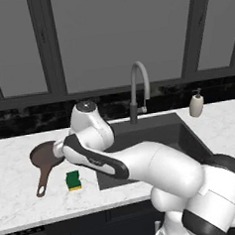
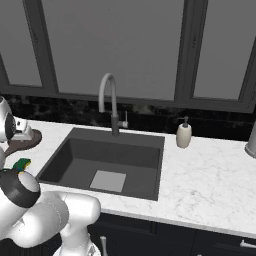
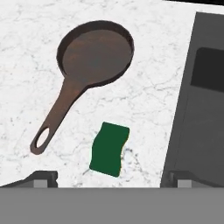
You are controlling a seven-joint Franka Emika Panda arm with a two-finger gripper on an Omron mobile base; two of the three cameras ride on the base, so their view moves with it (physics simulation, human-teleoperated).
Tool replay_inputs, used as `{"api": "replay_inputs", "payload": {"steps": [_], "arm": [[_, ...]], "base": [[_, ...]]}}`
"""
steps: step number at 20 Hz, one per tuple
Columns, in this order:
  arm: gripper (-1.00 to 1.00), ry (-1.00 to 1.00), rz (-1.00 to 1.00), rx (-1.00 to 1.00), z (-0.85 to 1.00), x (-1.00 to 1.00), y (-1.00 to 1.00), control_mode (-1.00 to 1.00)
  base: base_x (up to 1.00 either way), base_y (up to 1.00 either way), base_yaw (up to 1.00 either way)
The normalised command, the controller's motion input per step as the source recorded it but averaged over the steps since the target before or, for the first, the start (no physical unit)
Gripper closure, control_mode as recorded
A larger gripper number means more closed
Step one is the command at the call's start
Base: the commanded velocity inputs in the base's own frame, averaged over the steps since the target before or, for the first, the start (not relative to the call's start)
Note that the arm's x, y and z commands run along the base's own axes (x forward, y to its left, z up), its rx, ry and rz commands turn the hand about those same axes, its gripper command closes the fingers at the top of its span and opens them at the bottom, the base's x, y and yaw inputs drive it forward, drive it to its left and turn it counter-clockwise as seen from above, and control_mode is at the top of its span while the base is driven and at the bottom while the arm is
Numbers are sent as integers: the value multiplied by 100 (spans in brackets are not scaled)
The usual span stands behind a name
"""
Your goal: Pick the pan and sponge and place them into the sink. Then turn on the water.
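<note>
Pan (image 3: pixel 95 51) and sponge (image 3: pixel 109 148) both lie on the white marbled desk (image 1: pixel 20 196), left of the sink (image 2: pixel 75 155), and neither is in the basin. In the left base view the pan (image 1: pixel 42 157) sits flat with its round bowl toward the far side and its long thin handle running back toward the near edge, ending in a loop hole; part of the bowl is hidden behind the arm. The sponge (image 1: pixel 73 180), green on top with a yellow base, rests just right of the handle, apart from it, between the handle and the sink's left rim. The hand (image 3: pixel 109 180) hangs above the desk over this spot, looking down, its two dark tips spread wide on either side of the sponge, holding nothing. A tall curved grey faucet (image 1: pixel 138 88) stands behind the sink, and a pale soap bottle (image 2: pixel 184 135) sits on the desk to the right of it
</note>
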Motion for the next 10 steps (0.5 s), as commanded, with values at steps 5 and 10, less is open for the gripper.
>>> {"api": "replay_inputs", "payload": {"steps": [5, 10], "arm": [[-100, 3, 0, -5, -10, 5, 36, -100], [-100, 2, 0, -13, -11, 1, 26, -100]], "base": [[0, 0, 0], [0, 0, 0]]}}
